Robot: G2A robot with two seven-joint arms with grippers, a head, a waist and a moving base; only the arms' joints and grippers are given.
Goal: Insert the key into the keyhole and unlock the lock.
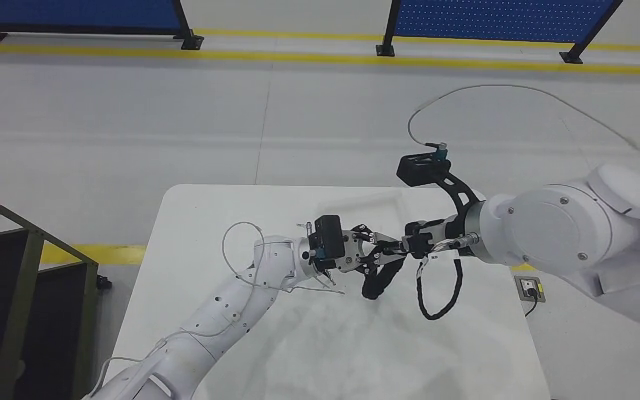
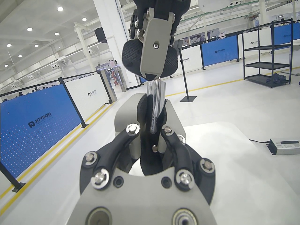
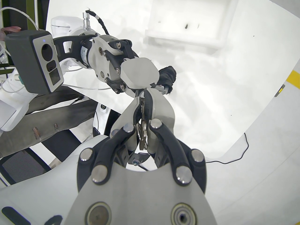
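My left gripper (image 2: 152,103) is shut on the lock (image 2: 156,99), a chrome cylinder pointing away from the wrist. The lock's black part (image 1: 377,283) hangs below the two grippers over the middle of the table and appears as a dark sleeve (image 3: 167,76) in the right wrist view. My right gripper (image 3: 144,95) is shut on the flat metal key (image 3: 142,127), held edge-on between its pads. The two grippers meet tip to tip, left gripper (image 1: 360,250) (image 1: 392,248) against right gripper. The right gripper (image 2: 152,76) sits right at the cylinder's end. The key's tip is hidden there.
The white table (image 1: 200,250) lies under both arms. A shallow white foam tray (image 3: 192,40) lies on it beyond the grippers. A grey power box (image 2: 284,146) with a lead sits near one table edge. A black cable loop (image 1: 440,300) hangs from the right arm.
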